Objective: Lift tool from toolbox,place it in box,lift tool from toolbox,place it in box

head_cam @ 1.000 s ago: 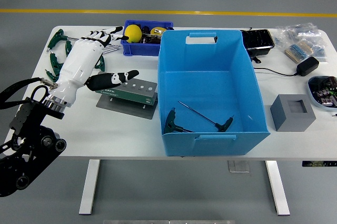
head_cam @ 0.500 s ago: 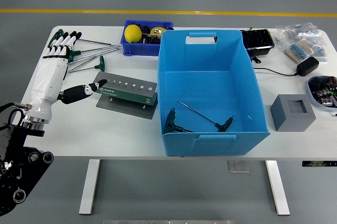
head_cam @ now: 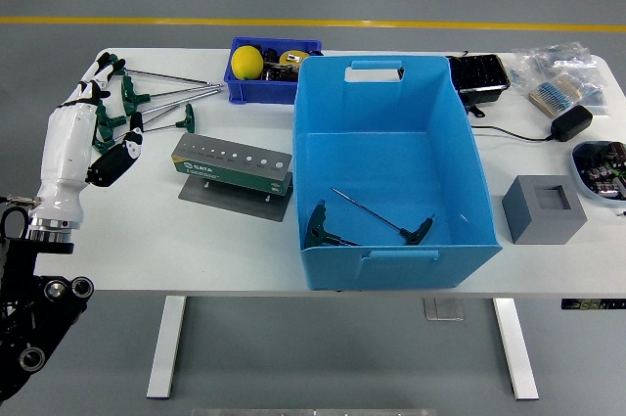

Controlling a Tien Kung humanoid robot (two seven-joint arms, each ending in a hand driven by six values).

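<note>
My left hand (head_cam: 98, 113) hovers over the table's left end with its fingers spread and nothing in them. Just past it lie several green-handled T-wrenches (head_cam: 147, 103), fanned out with shafts pointing right. The green tool stand (head_cam: 233, 166) sits on a grey plate to the hand's right. The large blue box (head_cam: 391, 161) fills the table's middle. Two T-handle tools (head_cam: 377, 220) lie on its floor near the front wall. My right arm does not show.
A small blue bin (head_cam: 272, 69) with a yellow ball stands behind the stand. At the right are a grey block (head_cam: 544, 208), a black adapter with cable (head_cam: 570, 122), a black tray (head_cam: 479, 73), bagged parts and a bowl at the edge.
My left hand has drawn back leftward and toward me, from over the tool stand to the table's left end. Its fingers stay spread. The tools in the box have not moved.
</note>
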